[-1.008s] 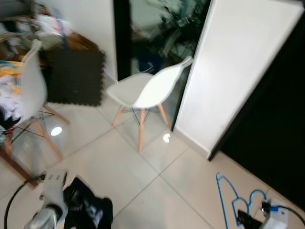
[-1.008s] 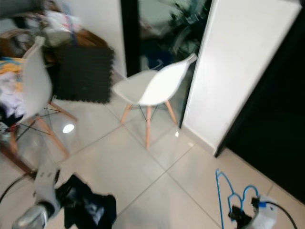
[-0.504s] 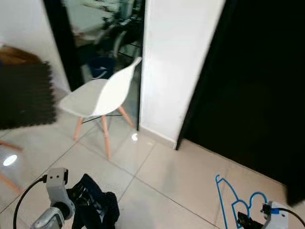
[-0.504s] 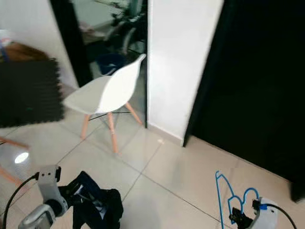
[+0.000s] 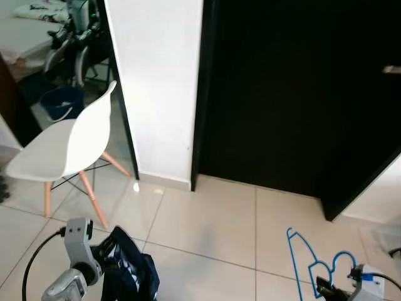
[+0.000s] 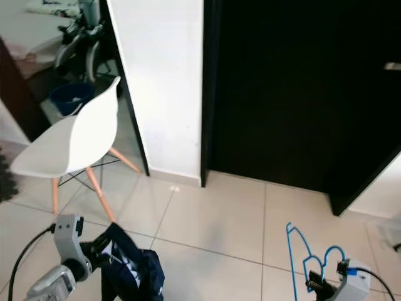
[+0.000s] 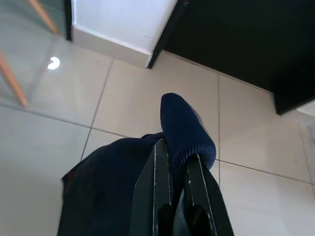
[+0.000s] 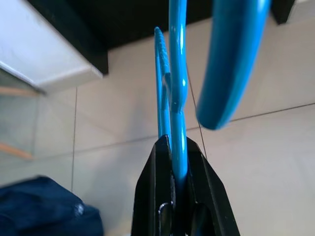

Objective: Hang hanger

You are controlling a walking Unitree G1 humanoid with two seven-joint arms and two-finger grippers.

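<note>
Nearest, at the low left, the left pincer (image 7: pixel 176 162) is clamped on one dark blue garment (image 5: pixel 128 276), a fold of cloth pinched between its two black fingers (image 7: pixel 161 172); the rest of the cloth hangs below it over the floor. At the low right, the right pincer (image 8: pixel 178 152) is closed on one blue hanger (image 5: pixel 307 260), gripping its thin wire just below the hook, with the frame sticking up and forward above the tiles.

Between the two arms lies an open stretch of pale tiled floor (image 5: pixel 207 219), running forward to the wall base. Farther on the left stands one white chair (image 5: pixel 62 147) with wooden legs, just beside the near edge of a white wall panel (image 5: pixel 156 81). Right of that panel a wide dark door stands closed, its black frame edge meeting the floor. Beyond the chair, far left, sits one blue bucket (image 5: pixel 61 103) near some blurred clutter.
</note>
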